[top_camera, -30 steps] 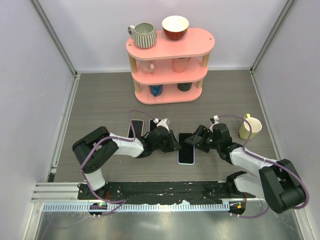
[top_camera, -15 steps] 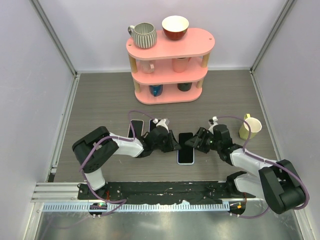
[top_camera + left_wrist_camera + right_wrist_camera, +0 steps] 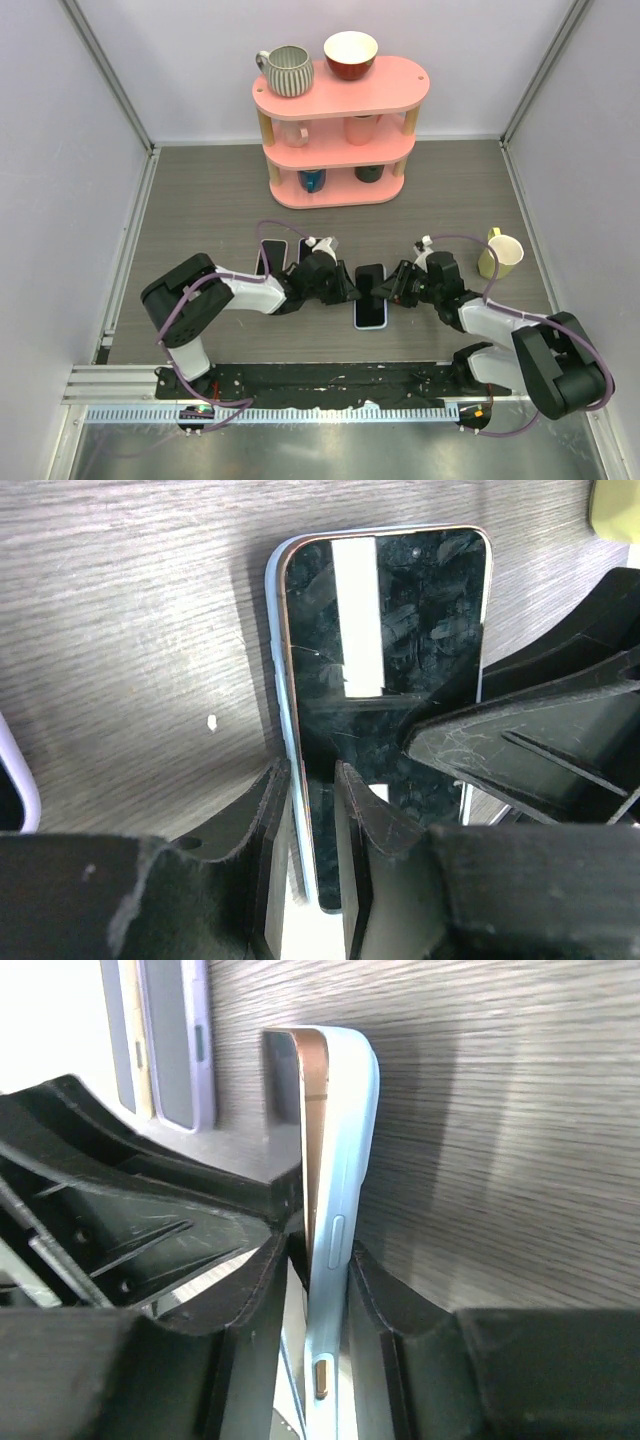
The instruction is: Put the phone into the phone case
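Observation:
A phone (image 3: 371, 290) with a black screen sits in a light blue phone case (image 3: 371, 322) at the table's middle front. My left gripper (image 3: 352, 292) is shut on its left edge; in the left wrist view the fingers (image 3: 270, 810) straddle the case rim (image 3: 279, 670) and the screen (image 3: 390, 630). My right gripper (image 3: 393, 290) is shut on the right edge. In the right wrist view its jaws (image 3: 320, 1255) pinch the blue case (image 3: 345, 1140), with the phone's copper side (image 3: 312, 1110) standing out of it. That side is not raised off the table.
Two more phones or cases lie just left of my left gripper, one purple (image 3: 272, 258), also in the right wrist view (image 3: 175, 1040). A yellow mug (image 3: 500, 255) stands at the right. A pink shelf (image 3: 395, 85) with cups and a bowl stands at the back.
My right gripper has moved left onto the phone's right edge. The left gripper has barely moved.

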`<state>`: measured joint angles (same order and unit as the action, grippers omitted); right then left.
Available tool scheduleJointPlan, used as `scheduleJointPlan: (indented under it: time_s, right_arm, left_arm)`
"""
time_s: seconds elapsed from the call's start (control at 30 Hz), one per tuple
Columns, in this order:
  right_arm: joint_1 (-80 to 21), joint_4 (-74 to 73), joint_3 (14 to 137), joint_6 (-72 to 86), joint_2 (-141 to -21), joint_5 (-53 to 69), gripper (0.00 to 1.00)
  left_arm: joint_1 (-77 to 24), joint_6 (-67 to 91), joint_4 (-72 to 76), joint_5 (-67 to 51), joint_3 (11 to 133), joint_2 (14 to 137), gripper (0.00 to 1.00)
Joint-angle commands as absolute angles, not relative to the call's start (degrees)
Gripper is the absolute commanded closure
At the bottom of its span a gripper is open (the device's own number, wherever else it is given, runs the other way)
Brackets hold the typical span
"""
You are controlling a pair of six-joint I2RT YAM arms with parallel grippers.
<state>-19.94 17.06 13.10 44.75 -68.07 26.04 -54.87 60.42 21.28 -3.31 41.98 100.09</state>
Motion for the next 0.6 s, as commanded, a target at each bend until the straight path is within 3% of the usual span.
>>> scheduleJointPlan:
  time_s: [0.0, 0.27, 0.47, 0.57]
  right_arm:
    - [-21.6, 24.8, 13.4, 43.3, -63.1, 34.7, 0.99]
    - [-21.6, 24.4, 14.9, 40.5, -52.1, 32.3, 0.99]
    - [-21.6, 24.9, 15.7, 40.7, -54.5, 31.6, 0.99]
    - [-21.6, 26.5, 16.3, 42.0, -54.1, 32.8, 0.99]
  left_arm:
    - [-56.3, 58.0, 17.0, -6.2, 45.1, 94.8, 0.72]
    - [-50.5, 54.8, 8.4, -8.2, 47.7, 83.8, 0.59]
    - [-48.1, 52.6, 5.7, -9.0, 46.4, 81.1, 0.58]
    - [-46.1, 50.8, 3.6, -9.2, 45.1, 76.7, 0.52]
